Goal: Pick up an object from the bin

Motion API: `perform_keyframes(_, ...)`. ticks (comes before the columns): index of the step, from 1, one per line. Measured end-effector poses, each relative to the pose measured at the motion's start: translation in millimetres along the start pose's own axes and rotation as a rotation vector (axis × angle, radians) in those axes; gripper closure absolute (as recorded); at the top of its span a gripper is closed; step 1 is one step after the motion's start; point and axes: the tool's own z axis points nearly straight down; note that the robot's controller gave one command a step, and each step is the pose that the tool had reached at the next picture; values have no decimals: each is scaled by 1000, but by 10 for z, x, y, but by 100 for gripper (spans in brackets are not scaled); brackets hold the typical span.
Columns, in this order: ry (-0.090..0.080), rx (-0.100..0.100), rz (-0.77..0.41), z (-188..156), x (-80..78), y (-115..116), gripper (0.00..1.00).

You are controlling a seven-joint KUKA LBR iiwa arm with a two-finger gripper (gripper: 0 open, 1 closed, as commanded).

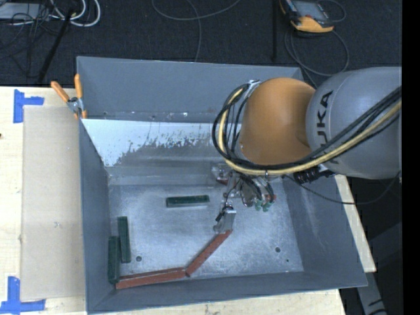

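My gripper (pixel 225 219) hangs low in the middle of the bin, just under the orange wrist cover. Its tip is right above the upper end of a reddish-brown flat bar (pixel 209 252) that lies diagonally on the bin floor. I cannot tell whether it touches the bar. A short dark green bar (pixel 188 202) lies flat a little to the gripper's left, apart from it. Nothing shows held in the gripper.
A second reddish-brown bar (pixel 151 277) lies along the front wall, meeting the lower end of the diagonal one. Two dark green bars (pixel 123 239) (pixel 113 258) lie side by side near the left wall. The arm and its cables cover the bin's right back part.
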Motion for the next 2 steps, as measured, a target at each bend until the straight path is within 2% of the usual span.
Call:
perform_keyframes(1, 1, -1, 15, 1099, -520, 427, 0)
perform_keyframes(2, -2, 0, 18, 1054, -527, 415, 100)
